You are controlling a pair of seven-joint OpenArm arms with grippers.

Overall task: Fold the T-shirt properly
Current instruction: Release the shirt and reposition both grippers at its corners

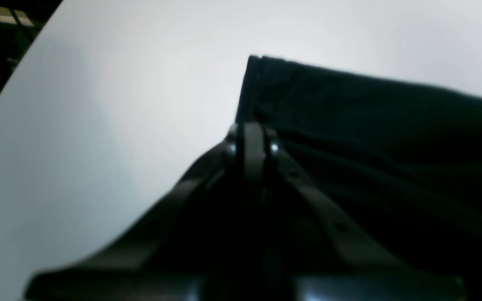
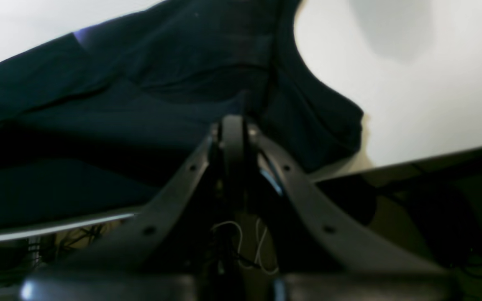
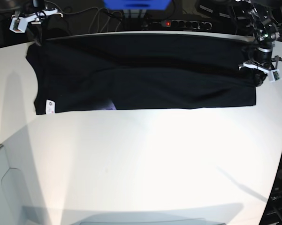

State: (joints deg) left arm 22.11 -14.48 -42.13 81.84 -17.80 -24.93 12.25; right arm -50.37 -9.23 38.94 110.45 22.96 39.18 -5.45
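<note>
T-shirt (image 3: 145,75) cloth is lying as a long black band across the upper part of the base view, stretching from the upper left of the frame to the upper right over the white tabletop (image 3: 141,164), with its far long edge running close along the tabletop's back rim. It is looking soft, thin and light: shallow wrinkles are running lengthwise through it, so it is likely sagging and sliding wherever it is lifted without support, and a single pinch in the middle would probably be bunching it. Corners and hems are the sensible places to be taking hold, since the doubled seam there gives the most to bite on and is keeping the edge straight. A small white tag (image 3: 49,106) is showing near the lower left corner of the band, with a sliver of purple print (image 3: 110,106) peeking out along the lower edge. The right claw (image 2: 232,125) is sitting at the upper left of the base view, its jaws pressed together, apparently pinching the cloth at the neck-and-shoulder end, where the fabric is rising up to meet the tips in the right wrist view. The left claw (image 1: 251,138) is working at the upper right of the base view, likewise closed, its tips lying against the folded corner of the hem end.
</note>
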